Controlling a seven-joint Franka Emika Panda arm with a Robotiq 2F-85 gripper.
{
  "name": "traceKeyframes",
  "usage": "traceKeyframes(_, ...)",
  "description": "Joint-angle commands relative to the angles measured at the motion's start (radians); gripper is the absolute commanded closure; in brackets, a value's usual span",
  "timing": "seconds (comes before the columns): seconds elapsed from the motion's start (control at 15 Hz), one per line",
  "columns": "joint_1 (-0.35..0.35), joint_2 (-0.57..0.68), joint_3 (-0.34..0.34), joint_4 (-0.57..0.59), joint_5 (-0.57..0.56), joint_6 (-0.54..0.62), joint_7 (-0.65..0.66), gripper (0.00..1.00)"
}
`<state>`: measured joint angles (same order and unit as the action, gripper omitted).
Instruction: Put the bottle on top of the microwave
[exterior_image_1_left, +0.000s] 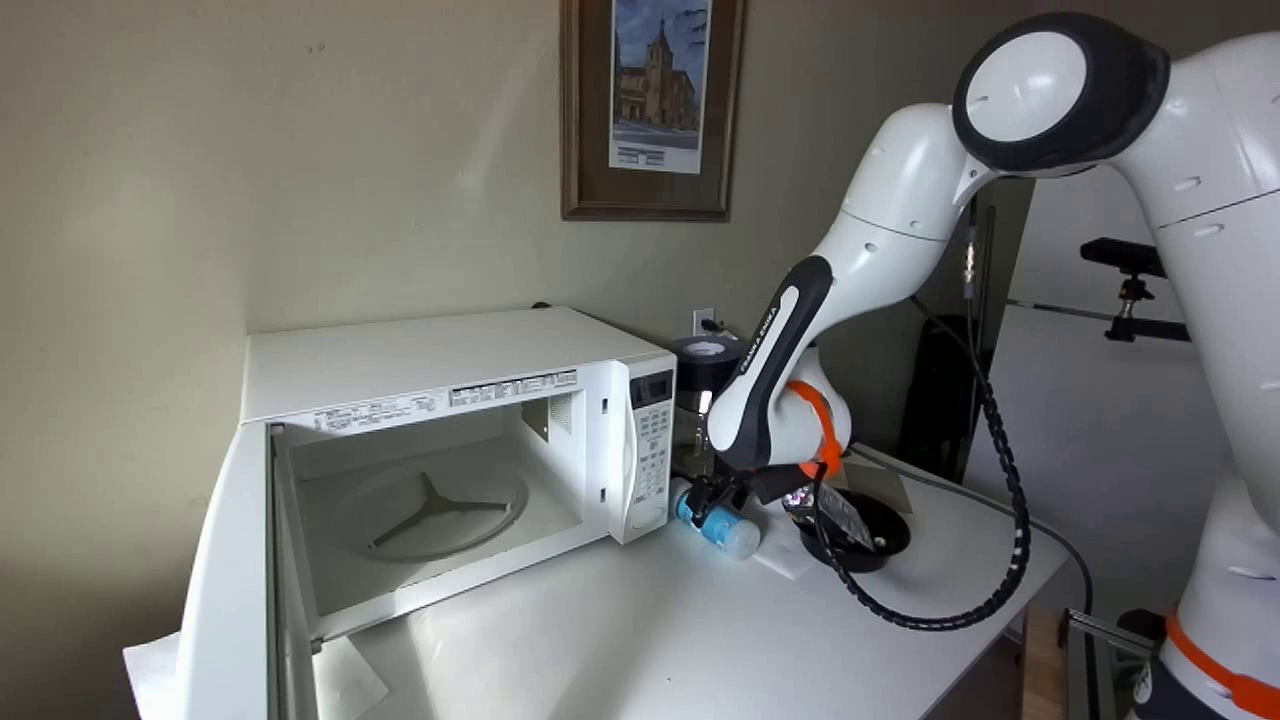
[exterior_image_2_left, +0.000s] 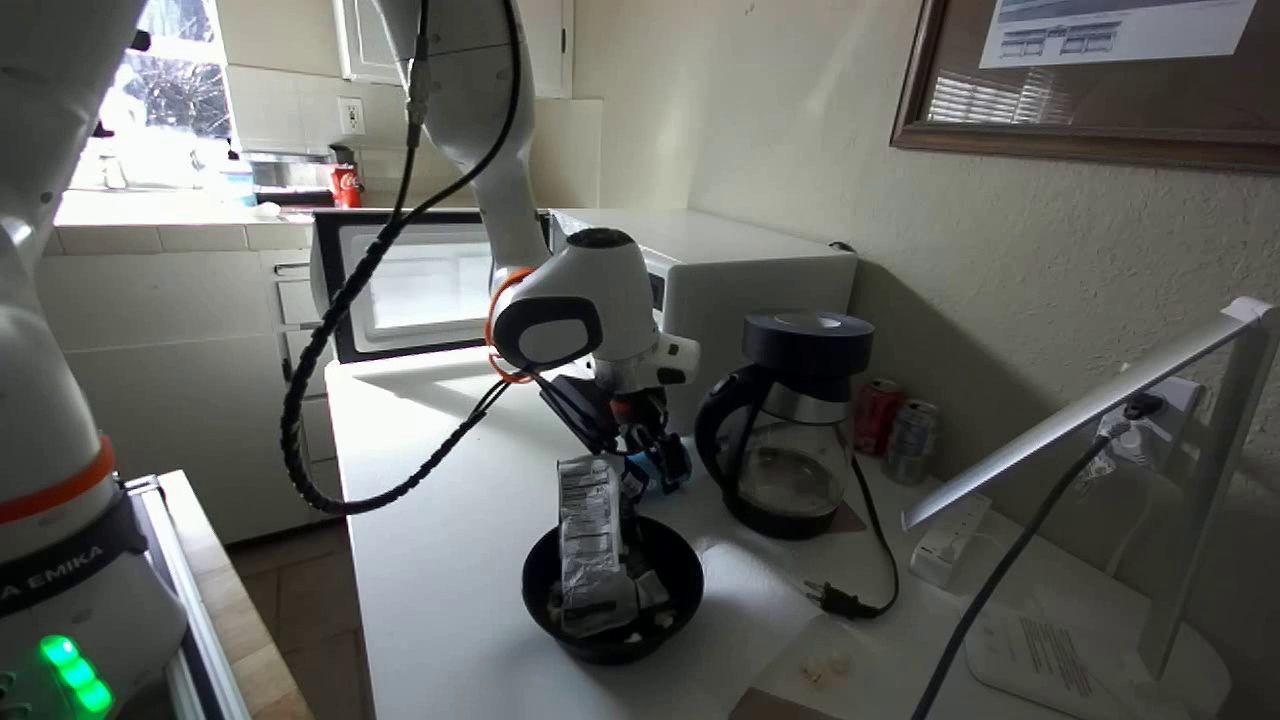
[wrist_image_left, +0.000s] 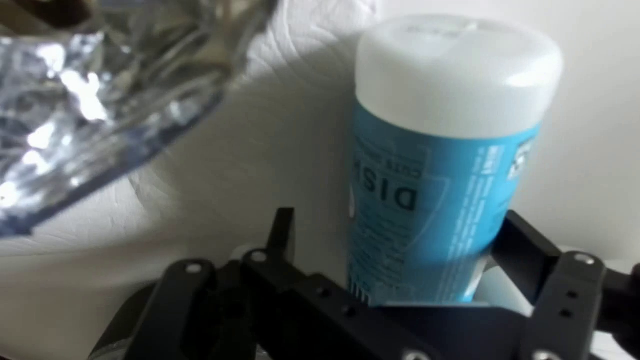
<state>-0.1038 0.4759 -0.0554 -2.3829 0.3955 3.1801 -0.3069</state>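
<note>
My feeds show a white surface. With its black bowl as my clock centre in an exterior view, I have the microwave at one o'clock, a glass jug between one and two, a red can and a silver can at two, and a plug, a power strip and a lamp foot near three. In an exterior view the blue bottle lies on its side at the bowl's nine o'clock, a thin white sheet just beside it at four.
</note>
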Motion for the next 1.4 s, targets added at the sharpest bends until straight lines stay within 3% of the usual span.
traceKeyframes(0.0, 0.036, 0.092, -0.045, 0.042, -0.042, 0.086, -0.031, 0.00)
traceKeyframes(0.07, 0.032, 0.106, -0.041, 0.048, -0.048, 0.107, -0.035, 0.25)
traceKeyframes(0.13, 0.026, 0.116, -0.033, 0.054, -0.053, 0.122, -0.037, 0.28)
traceKeyframes(0.33, -0.022, 0.104, 0.037, 0.049, -0.075, 0.158, -0.047, 0.51)
traceKeyframes(0.47, -0.047, 0.070, 0.090, 0.029, -0.091, 0.166, -0.042, 0.62)
traceKeyframes(0.6, -0.073, 0.032, 0.141, 0.009, -0.087, 0.145, -0.023, 0.65)
traceKeyframes(0.73, -0.074, -0.005, 0.143, -0.017, -0.068, 0.138, -0.013, 0.67)
traceKeyframes(0.8, -0.064, -0.036, 0.115, -0.046, -0.175, 0.125, 0.110, 0.67)
traceKeyframes(0.87, -0.088, -0.057, 0.163, -0.060, -0.069, 0.128, 0.039, 0.67)
traceKeyframes(1.13, -0.141, -0.139, 0.270, -0.170, -0.049, 0.321, 0.143, 0.67)
traceKeyframes(1.27, -0.128, -0.176, 0.275, -0.224, -0.038, 0.446, 0.163, 0.67)
traceKeyframes(1.33, -0.039, -0.194, 0.175, -0.249, -0.127, 0.495, 0.248, 0.67)
